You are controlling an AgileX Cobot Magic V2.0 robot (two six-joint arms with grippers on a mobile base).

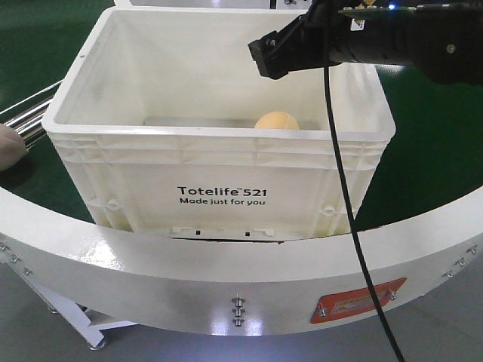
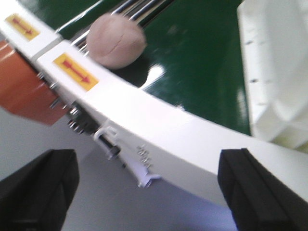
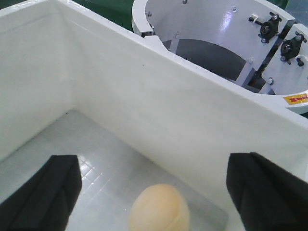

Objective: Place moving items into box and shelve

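The white box (image 1: pixel 219 162), printed "Totelife 521", stands on the green belt. The yellow-orange ball (image 1: pixel 275 121) lies on its floor a little right of the middle. My right gripper (image 1: pixel 269 54) hangs above the box's right side. In the right wrist view it (image 3: pixel 153 190) is open, with the yellow ball (image 3: pixel 159 211) loose on the floor below the gap. The dusty pink ball (image 2: pixel 115 39) rests on the belt beside metal rails, and shows at the left edge as the pink ball (image 1: pixel 9 147). My left gripper (image 2: pixel 149 192) is open and empty, above the white rim, apart from it.
A curved white guard ring (image 1: pixel 226 279) with bolts and an orange label (image 1: pixel 355 302) fronts the green belt (image 1: pixel 430 151). Chrome rails (image 1: pixel 26 121) run at the left. The box's corner (image 2: pixel 274 72) shows right of the pink ball. A white ring frame (image 3: pixel 216 38) stands behind the box.
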